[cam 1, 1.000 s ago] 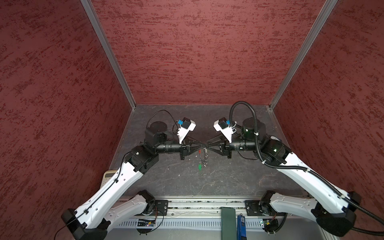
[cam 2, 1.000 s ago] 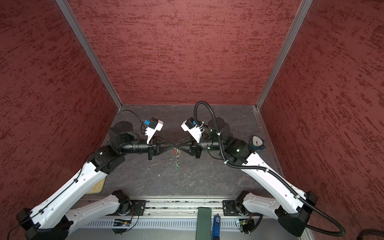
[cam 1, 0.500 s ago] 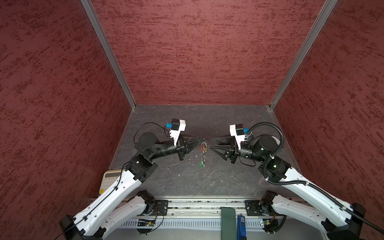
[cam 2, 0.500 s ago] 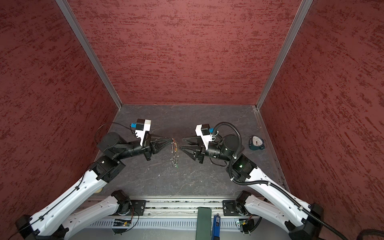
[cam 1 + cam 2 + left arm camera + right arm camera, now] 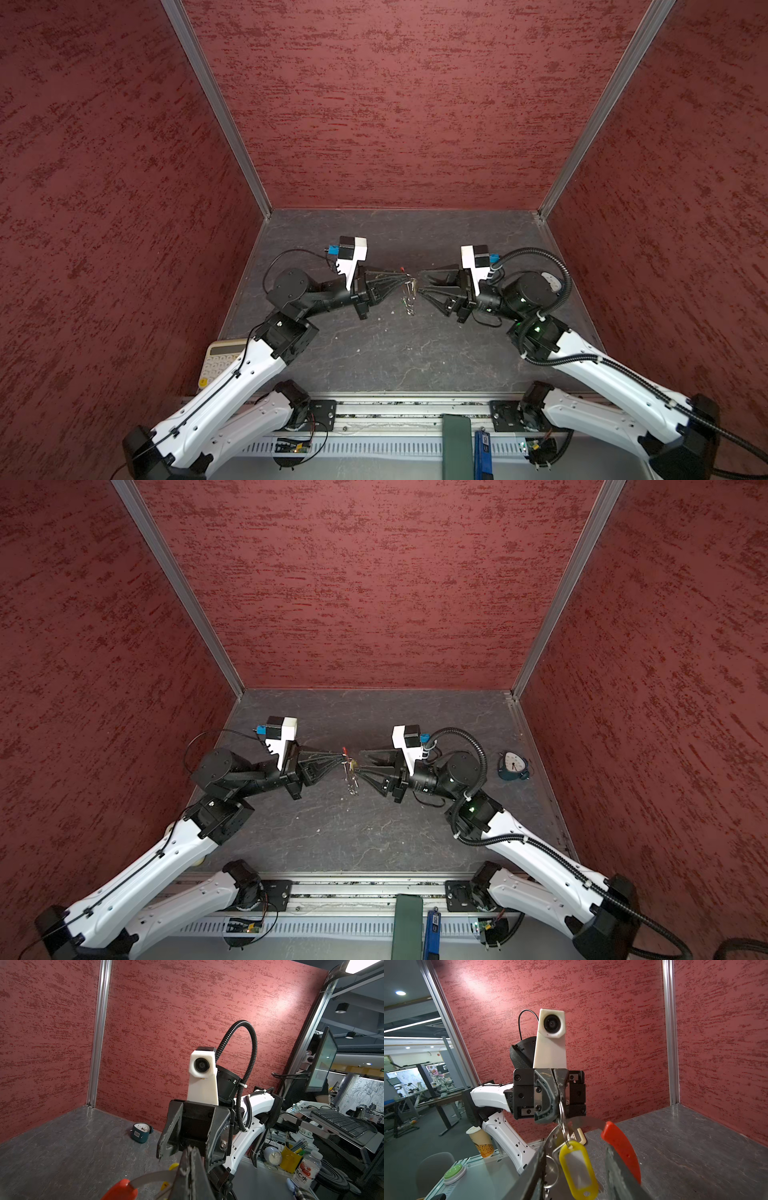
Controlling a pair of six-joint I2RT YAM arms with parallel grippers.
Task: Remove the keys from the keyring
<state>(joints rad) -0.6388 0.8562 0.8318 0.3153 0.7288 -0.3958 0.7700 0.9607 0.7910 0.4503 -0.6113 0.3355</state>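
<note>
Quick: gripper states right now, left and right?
Left gripper: closed on the metal wire keyring with red curved sleeve.
Right gripper: open around the yellow plastic key tag, not gripping.

The left arm [image 5: 232, 382] and the right arm [image 5: 615, 374] are stretched toward the middle, with wrists held nearly level and grippers pointed at each other, tips almost met. The jaws of the left gripper [image 5: 405, 282] are pressed together; those of the right gripper [image 5: 420, 283] are held apart.
</note>
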